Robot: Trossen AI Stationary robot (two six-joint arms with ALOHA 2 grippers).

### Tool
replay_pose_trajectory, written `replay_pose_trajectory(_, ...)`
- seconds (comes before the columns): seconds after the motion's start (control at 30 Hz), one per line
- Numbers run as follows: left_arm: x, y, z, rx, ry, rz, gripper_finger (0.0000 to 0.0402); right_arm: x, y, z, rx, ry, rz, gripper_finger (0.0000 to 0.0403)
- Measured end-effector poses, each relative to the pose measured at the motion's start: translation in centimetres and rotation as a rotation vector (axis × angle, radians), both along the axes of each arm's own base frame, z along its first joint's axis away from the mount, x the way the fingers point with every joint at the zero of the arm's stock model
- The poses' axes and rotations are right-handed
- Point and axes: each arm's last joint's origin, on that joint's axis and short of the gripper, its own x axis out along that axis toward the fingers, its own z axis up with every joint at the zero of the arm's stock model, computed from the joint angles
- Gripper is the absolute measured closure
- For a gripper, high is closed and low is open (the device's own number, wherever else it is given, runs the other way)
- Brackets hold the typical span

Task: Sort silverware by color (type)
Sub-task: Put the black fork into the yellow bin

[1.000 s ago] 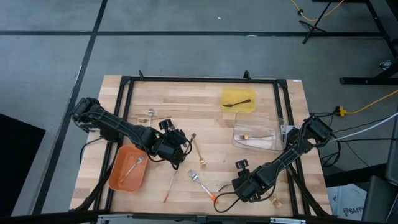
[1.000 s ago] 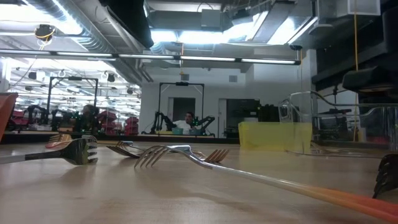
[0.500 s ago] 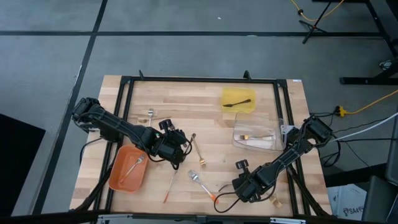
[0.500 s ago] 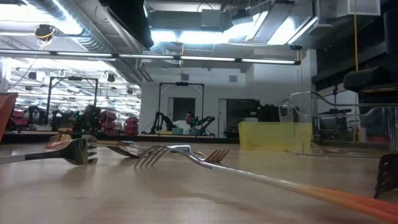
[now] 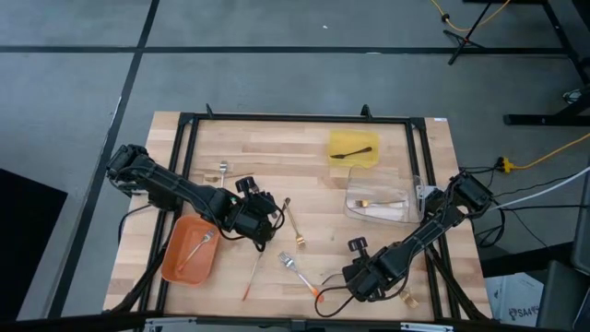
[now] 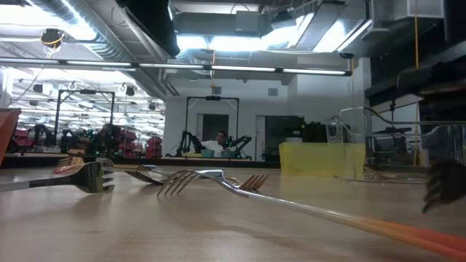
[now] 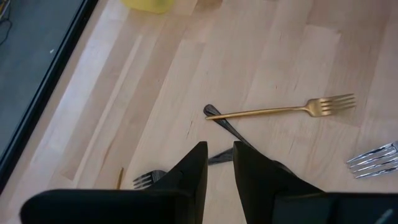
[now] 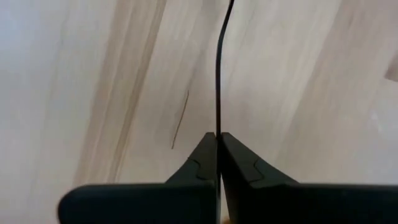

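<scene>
Far left on the tabletop: orange tray near the front edge, one silver fork lying inside it. A small silver fork sits loose farther back, well apart from the tray.

My left pincer is high over the middle-left of the tabletop, just right of the orange tray. Left wrist view: pincer at a narrow gap, wood showing between the fingers, and a dark fork lying on the wood crosses right under the tips. It's not touching. A gold fork lies across the dark fork's handle end; in the high view it is just right of the pincer.

Near the front edge, centre: a thin orange-handled utensil, then a silver fork with orange handle beside it. The same fork runs long across the low view.

My right pincer is front, right of centre, just right of that orange-handled fork. Right wrist view: pincer clamped tight on a thin black utensil, seen edge-on and sticking straight out from the tips. Low view shows dark tines at the right, off the wood.

Far right half: yellow tray at the back with a dark utensil in it. A clear tray nearer, holding gold pieces.
</scene>
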Motion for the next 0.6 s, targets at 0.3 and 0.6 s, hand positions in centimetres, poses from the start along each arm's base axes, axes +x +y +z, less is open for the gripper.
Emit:
replay_pose_trajectory(0.3,0.0,0.0,0.0,-0.001,0.0,0.001,0.033,1.1,0.6,4.6,-0.106,-0.039,0.004,0.0401)
replay_pose_trajectory(0.6,0.0,0.0,0.0,-0.001,0.0,0.001,0.033,1.1,-0.2,9.0,-0.286,-0.019,0.062,0.0401)
